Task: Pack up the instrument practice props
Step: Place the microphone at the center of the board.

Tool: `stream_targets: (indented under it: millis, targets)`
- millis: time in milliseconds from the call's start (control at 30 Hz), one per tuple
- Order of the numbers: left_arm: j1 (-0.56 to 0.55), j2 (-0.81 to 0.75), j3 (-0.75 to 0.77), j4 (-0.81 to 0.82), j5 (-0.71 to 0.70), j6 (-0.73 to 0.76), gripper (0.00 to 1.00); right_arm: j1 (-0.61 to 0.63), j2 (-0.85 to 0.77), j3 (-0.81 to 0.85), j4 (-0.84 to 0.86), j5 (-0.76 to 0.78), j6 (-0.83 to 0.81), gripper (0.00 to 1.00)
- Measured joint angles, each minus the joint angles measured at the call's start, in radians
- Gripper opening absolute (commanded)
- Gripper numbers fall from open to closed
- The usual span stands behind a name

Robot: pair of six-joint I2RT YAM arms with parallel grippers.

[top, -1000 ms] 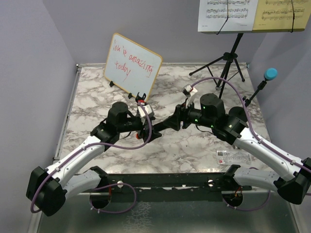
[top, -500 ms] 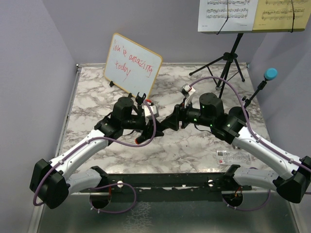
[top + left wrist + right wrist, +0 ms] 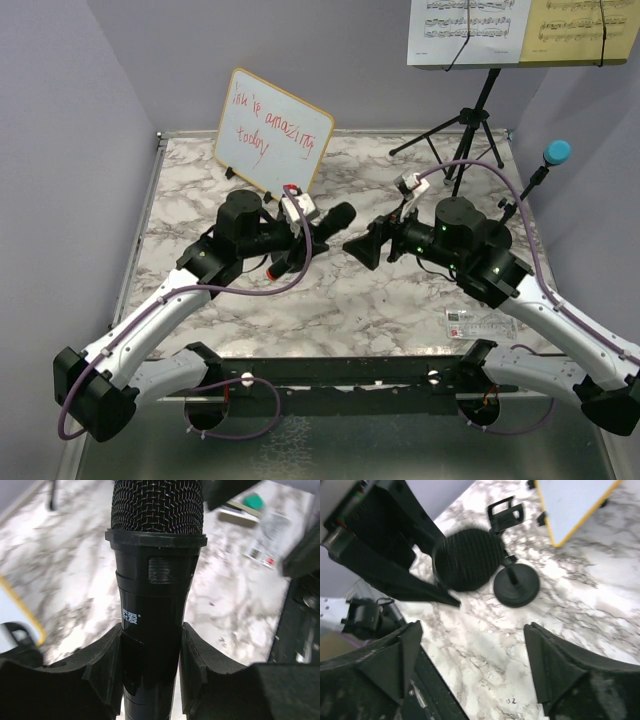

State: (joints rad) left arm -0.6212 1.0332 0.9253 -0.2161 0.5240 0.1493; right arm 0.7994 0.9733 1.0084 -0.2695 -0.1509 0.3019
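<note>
**Black microphone clamped in left gripper; right gripper empty**

Holders and contents: The music desk (image 3: pixel 470 115) stands on its tripod at the far right corner of the table (image 3: pixel 350 300). It carries the white sheet music (image 3: pixel 468 30) and the yellow sheet music (image 3: pixel 585 30) side by side, each crossed by a dark band. One mic holder (image 3: pixel 516 584) stands on the marble with its clip empty, near the whiteboard (image 3: pixel 272 130). The blue microphone (image 3: pixel 557 152) is tilted on a thin stem at the right edge; its foot is hidden.

Grippers: The left gripper (image 3: pixel 150 665) is clamped on the body of the black microphone (image 3: pixel 155 580), held above the table with its mesh head toward the right gripper (image 3: pixel 470 645). The right gripper's jaws are spread wide, with nothing between them.

Writing: The whiteboard reads "You're amazing today" in red. The black microphone bears small white characters, the last of which reads "爱". The print on the clear ruler (image 3: pixel 480 322) is too small to read.
</note>
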Motion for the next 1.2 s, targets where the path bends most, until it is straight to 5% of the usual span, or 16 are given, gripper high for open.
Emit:
stream_targets:
  millis: [200, 433, 733, 1200]
  targets:
    - [0.091, 0.005, 0.068, 0.007, -0.204, -0.077, 0.00, 0.000, -0.113, -0.007, -0.077, 0.217, -0.042, 1.00]
    - [0.322, 0.079, 0.099, 0.042, -0.370, -0.229, 0.00, 0.000, -0.245, -0.105, -0.090, 0.463, -0.072, 1.00]
    - [0.526, 0.159, 0.031, 0.217, -0.547, -0.537, 0.00, 0.000, -0.326, -0.190, -0.090, 0.734, -0.084, 1.00]
    - [0.571, 0.549, -0.074, 0.444, -0.761, -1.003, 0.02, 0.000, -0.365, -0.217, -0.091, 0.907, -0.066, 1.00]
